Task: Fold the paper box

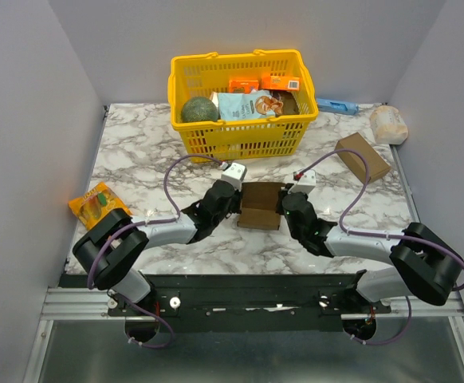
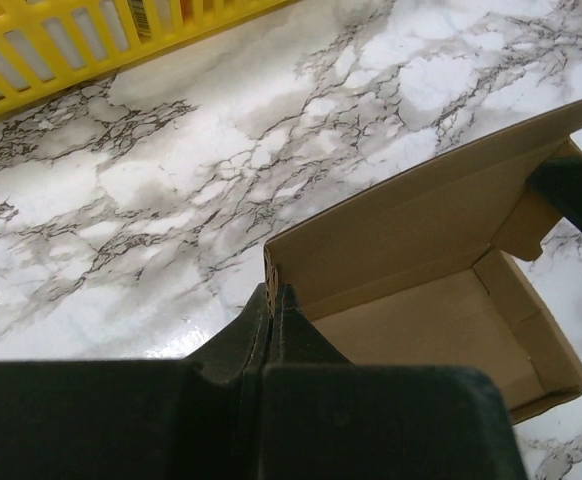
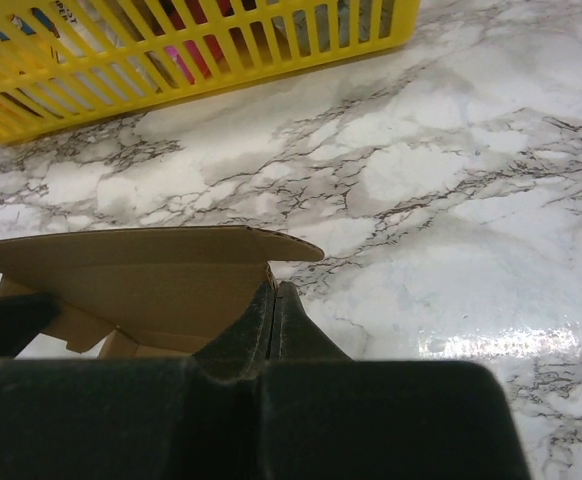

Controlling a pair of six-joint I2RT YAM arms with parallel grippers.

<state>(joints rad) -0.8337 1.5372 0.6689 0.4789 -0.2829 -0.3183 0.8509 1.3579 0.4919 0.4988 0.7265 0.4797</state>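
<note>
The paper box (image 1: 262, 203) is a small brown cardboard tray on the marble table, its walls partly raised. My left gripper (image 1: 239, 204) is shut on its left wall. In the left wrist view that wall's corrugated edge sits between the fingertips of the gripper (image 2: 274, 292), with the box's open inside (image 2: 421, 320) to the right. My right gripper (image 1: 285, 206) is shut on the opposite wall. In the right wrist view the gripper (image 3: 274, 288) pinches the wall's end, and the box's long wall (image 3: 131, 265) stretches to the left.
A yellow basket (image 1: 240, 137) full of groceries stands just behind the box; its wall (image 2: 71, 40) (image 3: 171, 60) shows in both wrist views. An orange snack packet (image 1: 96, 201) lies at the left. A blocky brown carton (image 1: 363, 155) and a white roll (image 1: 388, 124) lie at the right.
</note>
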